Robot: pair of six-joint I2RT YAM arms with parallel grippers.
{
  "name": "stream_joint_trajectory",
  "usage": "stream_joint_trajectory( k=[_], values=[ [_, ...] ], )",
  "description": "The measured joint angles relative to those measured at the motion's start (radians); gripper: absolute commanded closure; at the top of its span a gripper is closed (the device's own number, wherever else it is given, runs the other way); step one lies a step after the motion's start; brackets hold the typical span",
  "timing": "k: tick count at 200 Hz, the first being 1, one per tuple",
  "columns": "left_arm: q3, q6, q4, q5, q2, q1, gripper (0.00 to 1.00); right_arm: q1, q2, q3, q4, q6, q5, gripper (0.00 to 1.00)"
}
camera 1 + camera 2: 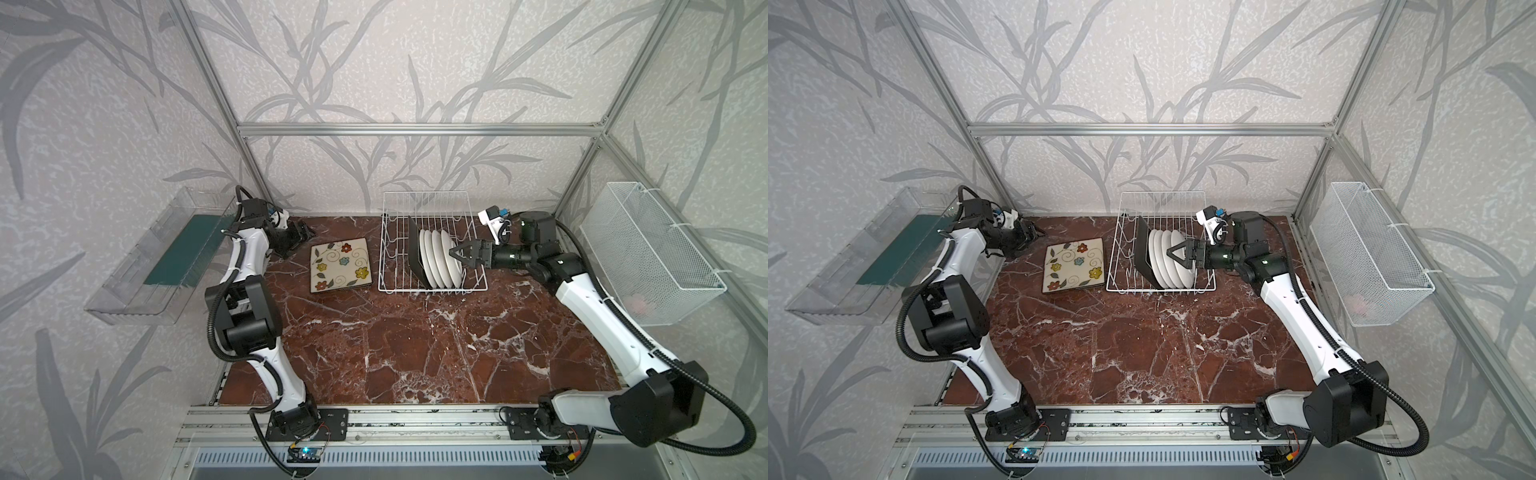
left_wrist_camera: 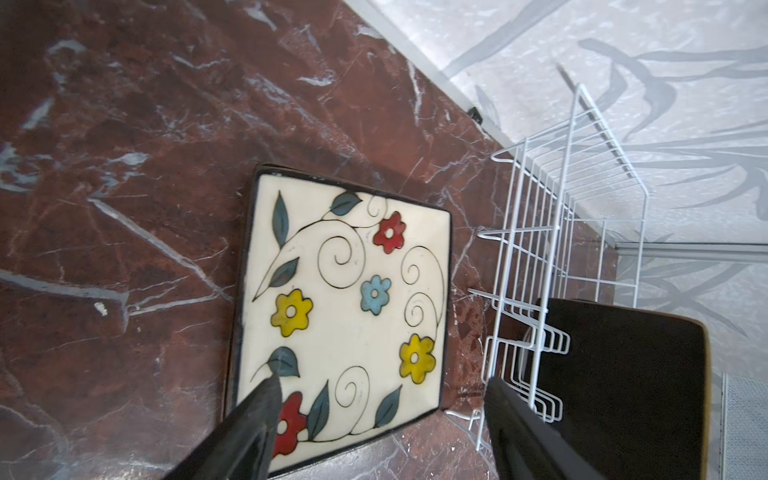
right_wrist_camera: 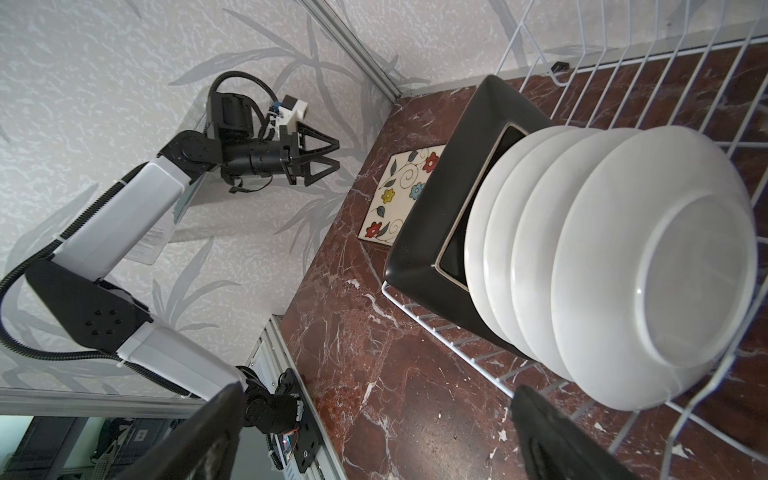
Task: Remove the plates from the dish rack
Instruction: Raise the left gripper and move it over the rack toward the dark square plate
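- The bench (image 1: 415,353), red-brown marble with white veins, runs from the near rail to the dish rack (image 1: 390,289), which stands at its far side against the back wall.
- Just left of the dish rack and apart from its wire, a square plate with a cream flowered face (image 1: 340,266) lies flat, face up. Dark rims show under it, so it tops a small stack; how many are in the stack I cannot tell.
- In the left half of the dish rack a black square plate (image 1: 415,253) stands on edge. Four round white plates (image 1: 441,259) stand on edge in a tight row to its right, their undersides turned toward the rack's right side.
- The right hand (image 1: 456,257) comes over the dish rack's right side, level with the white plates. Its jaws stand wide apart and hold nothing. In the right wrist view the outermost white plate sits just outside the gap between them; whether it touches one I cannot tell.
- The left hand (image 3: 337,155) hangs above the bench left of the dish rack, past the far left corner of the flowered plate. Its jaws are spread and empty.
- Well left of the dish rack a clear plastic tray (image 1: 137,286) hangs on the side wall; well to the right hangs a white mesh basket (image 1: 648,257).
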Motion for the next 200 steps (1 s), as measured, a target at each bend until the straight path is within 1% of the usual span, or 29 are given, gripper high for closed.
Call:
stream_joint_trajectory(
  k=[4, 7, 11, 13, 18, 84, 101, 143, 175, 200],
  values=[
    [0.0, 0.002, -0.002, 0.0, -0.013, -0.008, 0.17, 0.0, -0.003, 0.0, -0.002, -0.002, 0.005, 0.01],
    [0.0, 0.003, -0.004, 0.0, -0.019, -0.012, 0.09, 0.001, -0.005, -0.001, -0.002, -0.004, 0.008, 0.01],
    [0.0, 0.011, -0.006, 0.0, -0.032, -0.021, 0.06, 0.002, -0.008, -0.001, -0.003, -0.006, 0.016, 0.01],
    [0.0, 0.008, -0.007, 0.001, -0.037, -0.024, 0.03, 0.002, -0.01, -0.002, -0.004, -0.007, 0.021, 0.01],
    [0.0, 0.013, -0.009, 0.001, -0.053, -0.036, 0.01, 0.003, -0.016, -0.005, -0.005, -0.011, 0.031, 0.01],
    [0.007, 0.047, -0.053, -0.013, -0.225, -0.23, 0.01, 0.018, -0.137, -0.095, -0.015, -0.065, 0.183, 0.01],
    [0.01, 0.041, -0.058, -0.012, -0.253, -0.261, 0.02, 0.018, -0.155, -0.105, -0.015, -0.077, 0.206, 0.01],
    [0.005, -0.019, -0.052, 0.007, -0.311, -0.327, 0.05, 0.021, -0.16, -0.108, -0.023, -0.093, 0.242, 0.01],
    [-0.025, -0.036, -0.065, -0.033, -0.349, -0.412, 0.08, 0.026, -0.167, -0.127, -0.018, -0.097, 0.269, 0.01],
    [-0.071, -0.057, -0.067, -0.067, -0.376, -0.47, 0.13, 0.029, -0.168, -0.14, -0.02, -0.097, 0.286, 0.01]
  ],
)
